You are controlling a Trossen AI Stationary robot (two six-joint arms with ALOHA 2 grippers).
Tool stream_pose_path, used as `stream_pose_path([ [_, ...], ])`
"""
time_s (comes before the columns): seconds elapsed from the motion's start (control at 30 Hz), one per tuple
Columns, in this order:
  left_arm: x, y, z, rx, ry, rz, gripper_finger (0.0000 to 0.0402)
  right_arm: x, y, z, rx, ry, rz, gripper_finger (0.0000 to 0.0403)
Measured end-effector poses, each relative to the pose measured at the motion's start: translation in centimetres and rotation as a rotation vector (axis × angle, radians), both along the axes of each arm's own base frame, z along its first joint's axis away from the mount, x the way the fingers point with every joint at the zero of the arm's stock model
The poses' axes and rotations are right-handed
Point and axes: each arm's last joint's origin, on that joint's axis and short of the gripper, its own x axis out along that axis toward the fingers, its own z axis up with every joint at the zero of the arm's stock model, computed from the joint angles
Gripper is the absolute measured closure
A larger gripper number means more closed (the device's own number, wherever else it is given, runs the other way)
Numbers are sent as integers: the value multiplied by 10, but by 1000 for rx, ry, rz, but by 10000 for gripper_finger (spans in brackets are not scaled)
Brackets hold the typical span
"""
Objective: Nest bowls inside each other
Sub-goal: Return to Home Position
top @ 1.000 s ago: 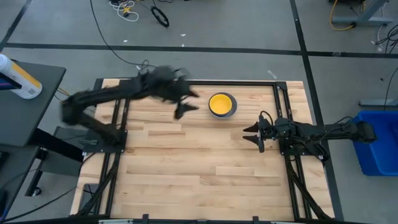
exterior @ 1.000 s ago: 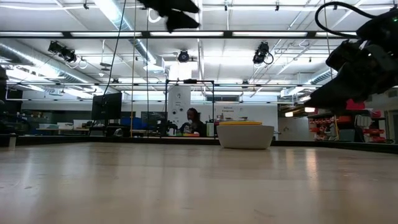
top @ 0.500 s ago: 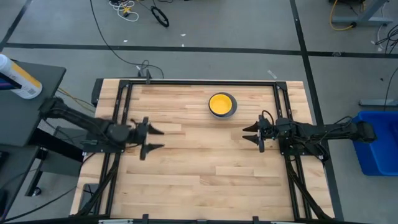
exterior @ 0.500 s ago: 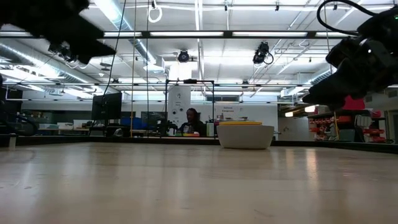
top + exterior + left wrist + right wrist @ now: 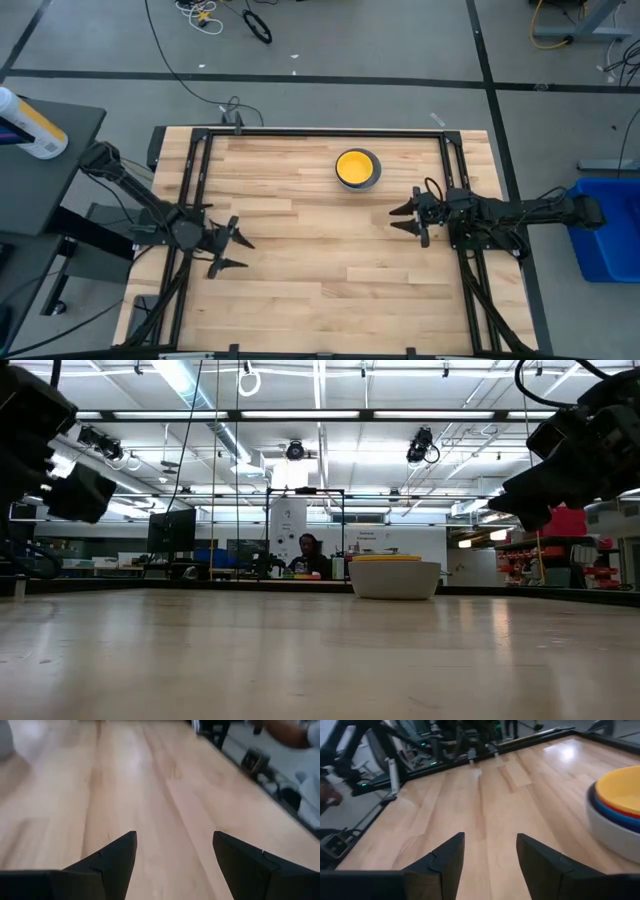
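The bowls stand nested in one stack [image 5: 357, 168] at the far middle of the wooden table, the yellow bowl [image 5: 620, 787] on top. Under it I see rims of red and dark blue, all inside the grey bowl [image 5: 612, 835], whose base rests on the table. The low view shows the same stack [image 5: 395, 576]. My left gripper [image 5: 243, 253] hangs open at the table's left side, far from the stack, nothing between its fingers [image 5: 112, 862]. My right gripper [image 5: 393, 219] stays open at the right side, a short way nearer than the stack, also with nothing in it.
A black metal frame [image 5: 320, 132] runs around the tabletop. Bare wood lies between the two grippers and toward the near edge. A blue bin [image 5: 605, 225] stands off the table at right. In the room beyond the table a person [image 5: 310, 555] sits far off.
My left gripper has swung from above the far middle of the table, beside the bowl stack, toward the left and near edges and down low over the wood, staying open. The bowl stack has not moved.
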Motion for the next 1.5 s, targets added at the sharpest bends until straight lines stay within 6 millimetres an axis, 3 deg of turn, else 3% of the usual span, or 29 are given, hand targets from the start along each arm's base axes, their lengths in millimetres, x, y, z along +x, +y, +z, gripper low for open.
stream_pose_path([
  [0.3, -1, -3, 0, -27, 10, -53, 134, 1, 1, 5, 55, -52, 27, 222],
  [0.57, -3, -12, 9, -182, -1, -327, 134, 2, -1, 10, 35, -104, -24, 230],
  [0.77, 1, -7, 12, -199, -49, -99, 134, 1, -1, 7, 99, -71, -35, 233],
  [0.93, 0, -1, 19, -69, -95, -4, 134, 1, -1, 7, 118, -72, -39, 229],
  [1.13, -14, 11, 32, -37, -220, 18, 134, 2, -1, 9, 129, -83, -39, 232],
  [1.27, -29, 23, 43, -105, -287, 47, 134, 2, -1, 9, 122, -83, -38, 232],
  [1.37, -34, 25, 50, -65, -224, 25, 134, 1, -1, 8, 120, -78, -34, 229],
  [1.5, -37, 30, 62, -60, -245, 132, 134, 1, 0, 7, 120, -68, -11, 225],
])
